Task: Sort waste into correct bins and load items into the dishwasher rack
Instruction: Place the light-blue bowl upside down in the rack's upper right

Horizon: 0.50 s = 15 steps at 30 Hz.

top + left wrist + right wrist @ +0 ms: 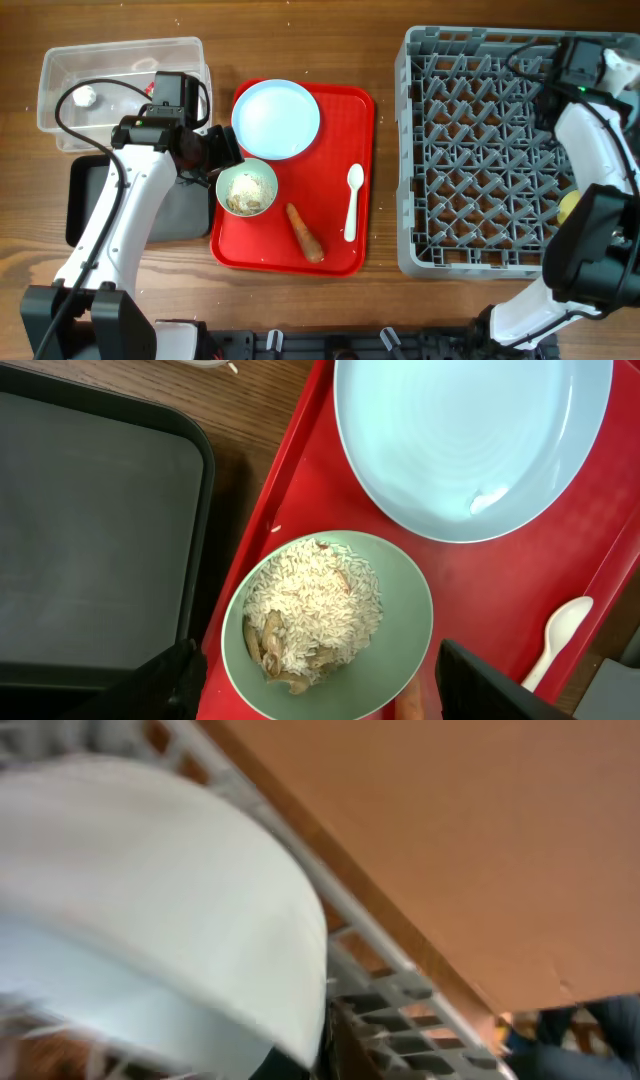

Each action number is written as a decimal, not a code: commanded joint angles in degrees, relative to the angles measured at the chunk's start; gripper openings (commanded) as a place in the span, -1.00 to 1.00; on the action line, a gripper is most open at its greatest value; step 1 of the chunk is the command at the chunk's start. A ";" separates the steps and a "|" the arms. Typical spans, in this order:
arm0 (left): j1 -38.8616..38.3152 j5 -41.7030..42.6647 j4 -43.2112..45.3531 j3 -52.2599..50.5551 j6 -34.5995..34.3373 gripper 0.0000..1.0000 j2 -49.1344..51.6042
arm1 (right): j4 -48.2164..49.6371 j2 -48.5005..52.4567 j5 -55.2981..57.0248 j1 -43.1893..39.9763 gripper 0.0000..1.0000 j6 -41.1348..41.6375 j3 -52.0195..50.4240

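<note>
— Count on the red tray (pixel 335 255)?
— One plate (pixel 276 118), one bowl (pixel 247 190) of rice, one spoon (pixel 353 200), one carrot (pixel 305 232). On the worktop (pixel 385 300): one rack (pixel 480 150), one clear bin (pixel 120 80), one black bin (pixel 90 195).
— Fingers?
— Left fingers (pixel 485 685) stood wide apart, flanking the bowl. Right fingers (pixel 615 70) were over the rack's far corner; they were nearly closed

My left claw (pixel 325 685), fingers spread, straddles rice bowl (pixel 325 622). Plate (pixel 470 440) crowds just ahead, black tray (pixel 90 530) on left. Bare red tray (pixel 335 180) between bowl and spoon (pixel 353 200); carrot (pixel 305 232) lies near.
</note>
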 commanded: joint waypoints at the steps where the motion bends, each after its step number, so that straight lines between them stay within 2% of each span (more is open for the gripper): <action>1: -0.11 0.33 0.02 0.20 0.63 0.50 -1.05 | -1.51 1.88 -7.48 2.23 -0.71 -0.98 0.50; 2: -0.11 0.31 0.02 0.20 0.66 0.50 -1.05 | -2.58 1.88 -8.83 2.62 -0.66 -0.96 0.50; 3: -0.11 0.33 0.02 0.20 0.66 0.50 -1.05 | -3.69 1.88 -10.25 2.84 -0.53 -0.96 0.50; 6: -0.11 0.31 0.00 0.20 0.66 0.50 -1.05 | -9.51 1.88 -17.94 3.37 -0.42 -0.94 0.50; 8: -0.11 0.31 0.00 0.20 0.66 0.50 -1.05 | -13.16 1.79 -23.54 3.34 -0.27 -0.09 0.52; 12: -0.11 0.31 -0.02 0.20 0.68 0.51 -1.05 | -16.65 0.44 -26.36 3.34 -0.10 1.73 0.59; 14: -0.11 0.31 -0.04 0.20 0.68 0.54 -1.05 | -17.79 -1.90 -27.19 3.34 0.04 1.84 0.72; 15: -0.11 0.31 -0.04 0.20 0.68 0.57 -1.05 | -18.01 -3.76 -28.15 3.37 0.22 1.79 0.76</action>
